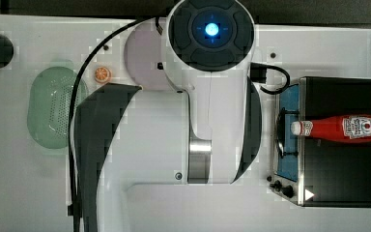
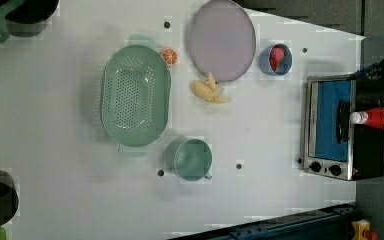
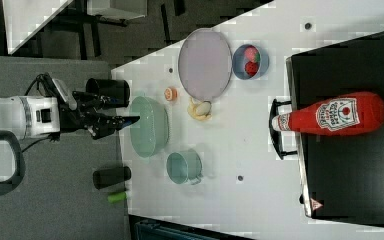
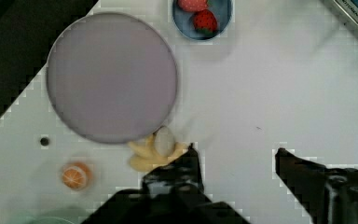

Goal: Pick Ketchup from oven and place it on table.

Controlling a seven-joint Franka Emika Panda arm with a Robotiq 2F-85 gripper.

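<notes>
White and dotted with a few dark screw holes, the bench point(image 2: 55, 125) carries a scatter of kitchen things: a green colander point(image 2: 136, 96), a teal mug point(image 2: 193, 159), a pale lilac plate point(image 2: 222, 40), a peeled banana point(image 2: 209, 91) just beside the plate, a small orange slice point(image 2: 168, 56) and a blue bowl of strawberries point(image 2: 276, 59). At the left view's right edge sits the black toaster oven point(image 2: 330, 127), its bluish glass door shut. The ketchup bottle point(image 1: 338, 128) lies on its side on the oven's black top – not inside it – with its white cap pointing over the door side and its label facing up. In the right view the gripper point(image 3: 122, 120) hangs over the bench's near edge by the colander, well apart from the oven. In the wrist view the jaws stand apart with nothing between them but bare bench, the banana lying just beside one finger point(image 4: 186, 168). By the look of things the task has hardly begun: the bottle is untouched and no part of the arm is near it. All of the work is left – travelling across to the oven, lining the jaws up across the bottle's slim body, closing on it, lifting it clear and setting it down on a free patch of the bench.
</notes>
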